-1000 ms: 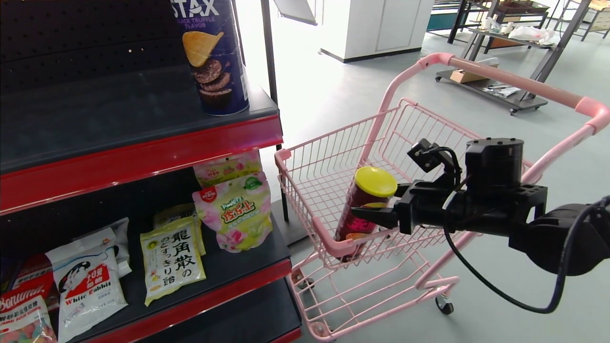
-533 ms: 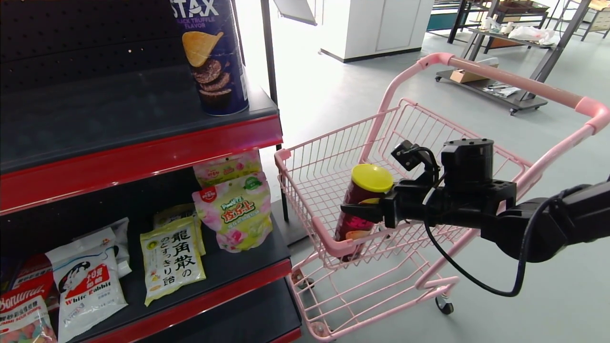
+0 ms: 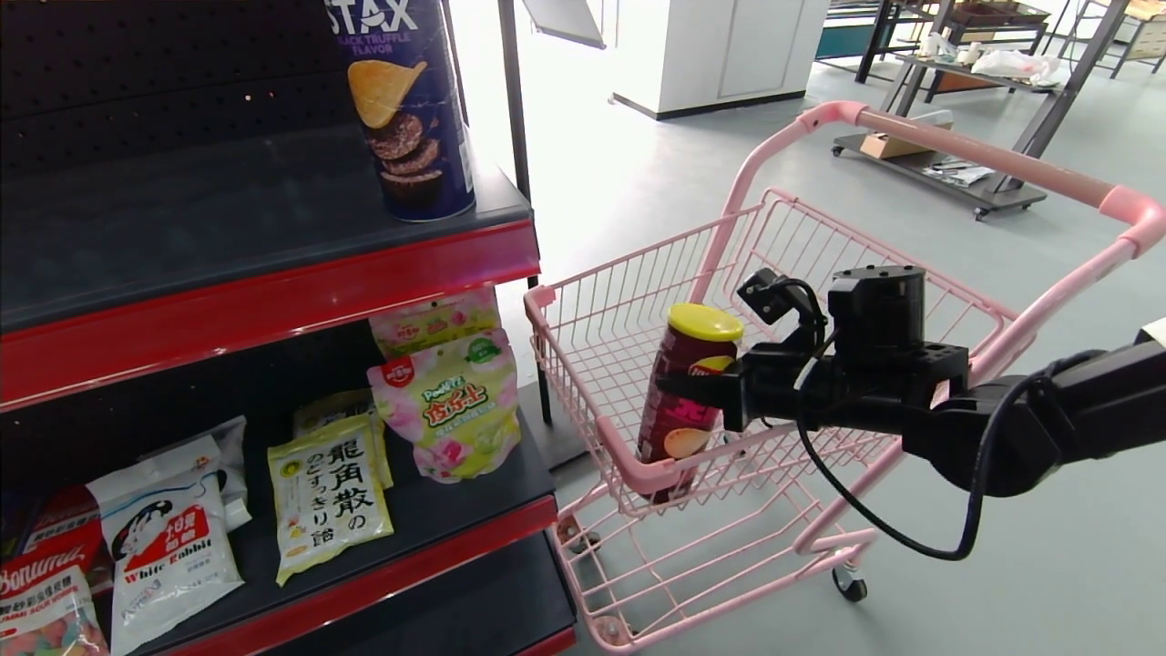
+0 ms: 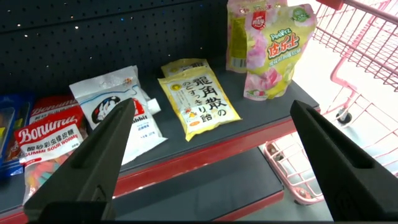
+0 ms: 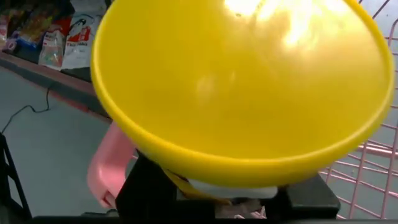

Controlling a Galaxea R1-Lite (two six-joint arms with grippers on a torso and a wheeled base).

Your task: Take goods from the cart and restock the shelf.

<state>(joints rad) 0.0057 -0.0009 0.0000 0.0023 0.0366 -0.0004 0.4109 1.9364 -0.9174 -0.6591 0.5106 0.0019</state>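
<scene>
Can in cart: likely light, stiff, slick tube, crushable; right gripper clamps it just under lid, left gripper spread wide

Cart: pink wire mesh, pink tube frame. Chip can: maroon body with a red-and-yellow mark and a pale chip picture. Its lid is plain bright yellow (same yellow seen close from the right wrist camera, lid).
Shelf: dark grey boards, red front strips. Back panel: black, regular grid of small holes.
Tall can: navy, white letters, golden and dark chip pictures.
White bag: red and black print.
Yellow-green bag: black characters.
Blossom bag: pink and green.
Red bag: white lettering.
Right gripper: black.
</scene>
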